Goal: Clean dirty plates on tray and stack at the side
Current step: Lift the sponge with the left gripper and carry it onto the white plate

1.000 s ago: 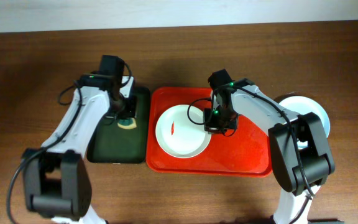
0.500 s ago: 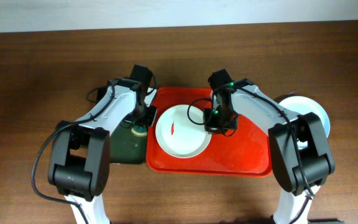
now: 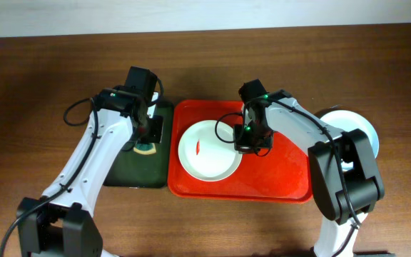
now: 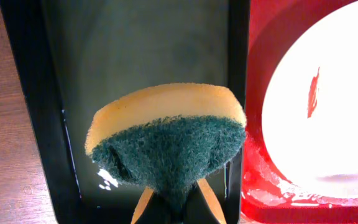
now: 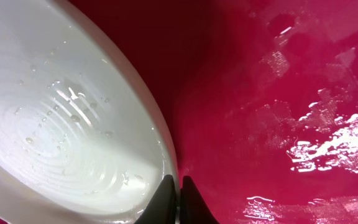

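Wet, stiff and probably slippery, the plate (image 3: 205,153) is pinched at its 3 o'clock rim by the right gripper (image 5: 174,199), while the left gripper (image 4: 171,202) squeezes a soft sponge (image 4: 166,134).

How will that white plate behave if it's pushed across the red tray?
The white plate will probably slide easily: the red tray glistens with water and droplets bead on the plate. Its glossy, even rim suggests it is stiff. Shallow and lying flat, it seems unlikely to tip.
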Tool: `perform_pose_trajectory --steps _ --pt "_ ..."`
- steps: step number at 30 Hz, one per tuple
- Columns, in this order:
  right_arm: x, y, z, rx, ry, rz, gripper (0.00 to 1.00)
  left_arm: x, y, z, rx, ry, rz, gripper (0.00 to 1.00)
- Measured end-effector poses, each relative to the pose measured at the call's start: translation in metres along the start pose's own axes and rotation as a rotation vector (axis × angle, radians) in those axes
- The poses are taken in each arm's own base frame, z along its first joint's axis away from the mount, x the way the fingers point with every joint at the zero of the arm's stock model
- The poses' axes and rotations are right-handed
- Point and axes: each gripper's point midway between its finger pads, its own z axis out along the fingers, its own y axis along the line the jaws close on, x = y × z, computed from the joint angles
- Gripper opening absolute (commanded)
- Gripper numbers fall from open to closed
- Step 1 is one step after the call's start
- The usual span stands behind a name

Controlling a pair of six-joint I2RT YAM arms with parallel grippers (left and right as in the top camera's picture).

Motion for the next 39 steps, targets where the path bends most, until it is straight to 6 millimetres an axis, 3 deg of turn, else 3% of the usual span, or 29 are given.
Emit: perform_pose_trajectory --steps 2,4,6,7,8,9,13,18,24,27,29,31,33,35,39 --pt "0.000 0.001 0.000 -0.003 0.001 0.000 0.04 0.000 0.000 0.000 0.000 0.002 -0.011 0.00" --pt "-0.001 0.001 0.000 -0.005 -0.002 -0.002 0.22 0.000 0.000 0.000 0.004 0.001 -0.021 0.00" --pt "-0.002 0.002 0.000 -0.007 -0.007 -0.001 0.29 0.000 0.000 0.001 0.023 0.005 -0.036 0.00" --pt "-0.001 0.003 0.000 -0.010 -0.006 -0.004 0.27 0.000 0.002 0.001 0.035 0.007 -0.051 0.00" --pt "-0.001 0.003 0.000 -0.010 -0.007 -0.005 0.09 -0.001 0.007 0.001 0.046 0.005 -0.074 0.00" --pt "-0.001 0.004 0.001 -0.010 -0.008 -0.007 0.04 -0.004 0.015 0.002 0.048 -0.005 -0.104 0.00" --pt "-0.002 0.005 0.001 -0.012 -0.012 -0.011 0.04 -0.003 0.035 0.009 0.059 -0.004 -0.171 0.00" --pt "-0.001 0.011 0.002 -0.013 -0.014 -0.028 0.04 0.013 0.018 0.031 0.148 0.038 -0.145 0.00" --pt "0.000 0.016 0.003 -0.042 -0.006 -0.007 0.04 0.011 -0.002 0.028 0.269 0.031 -0.111 0.00" --pt "0.000 0.019 0.002 -0.055 -0.006 -0.006 0.04 0.001 -0.001 0.009 0.271 0.020 -0.114 0.00" --pt "0.000 0.020 0.002 -0.059 -0.005 -0.007 0.04 -0.022 0.004 -0.021 0.249 -0.045 -0.129 0.00" --pt "0.001 0.021 0.002 -0.066 -0.002 -0.007 0.04 -0.032 0.003 -0.032 0.258 -0.079 -0.128 0.00" --pt "0.000 0.022 0.002 -0.071 -0.003 -0.005 0.04 -0.031 -0.009 -0.033 0.272 -0.076 -0.101 0.00" --pt "-0.001 0.023 0.002 -0.074 -0.006 -0.005 0.04 -0.030 -0.035 -0.028 0.295 -0.076 -0.042 0.00" --pt "-0.001 0.023 0.002 -0.074 -0.006 -0.005 0.04 -0.018 -0.090 0.006 0.321 0.017 0.041 0.00"
